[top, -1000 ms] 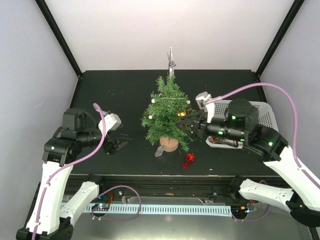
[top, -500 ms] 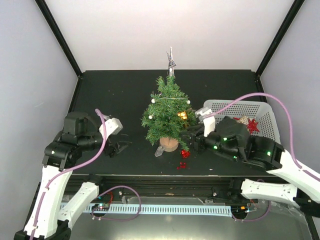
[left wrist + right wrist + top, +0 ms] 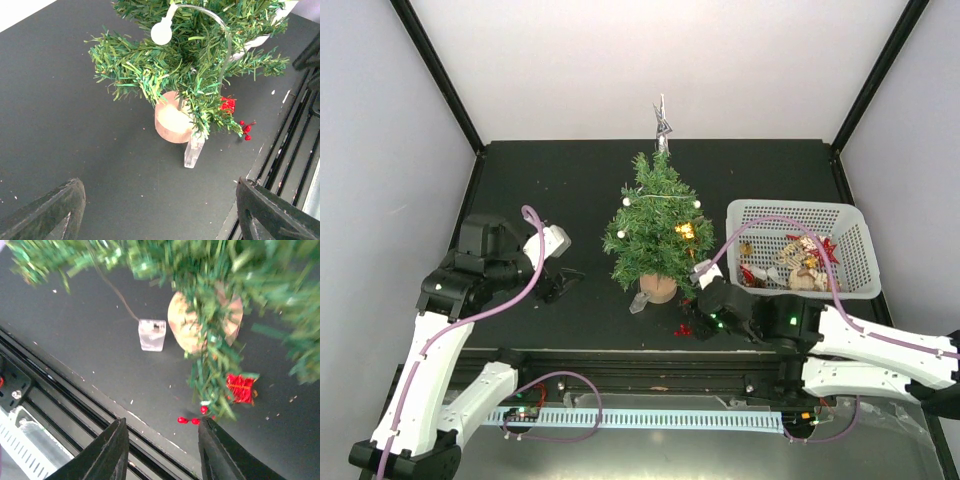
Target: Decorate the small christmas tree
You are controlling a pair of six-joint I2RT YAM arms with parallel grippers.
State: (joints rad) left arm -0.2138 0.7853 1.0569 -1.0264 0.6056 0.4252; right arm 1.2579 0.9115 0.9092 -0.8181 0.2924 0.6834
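A white basket [image 3: 800,207] of ornaments stands at right; a clear plastic box [image 3: 152,334], red berries [image 3: 188,420] and a red ornament [image 3: 240,388] lie on the black table [image 3: 550,180].

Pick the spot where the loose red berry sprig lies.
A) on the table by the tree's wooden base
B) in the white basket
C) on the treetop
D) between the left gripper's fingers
A: the red berry sprig lies on the table beside the wooden base of the small christmas tree.

- Standing here, I can read no lettering, brand, number or sign on anything.
- The small christmas tree [image 3: 655,225] and the white basket [image 3: 790,212] carry no print I can make out.
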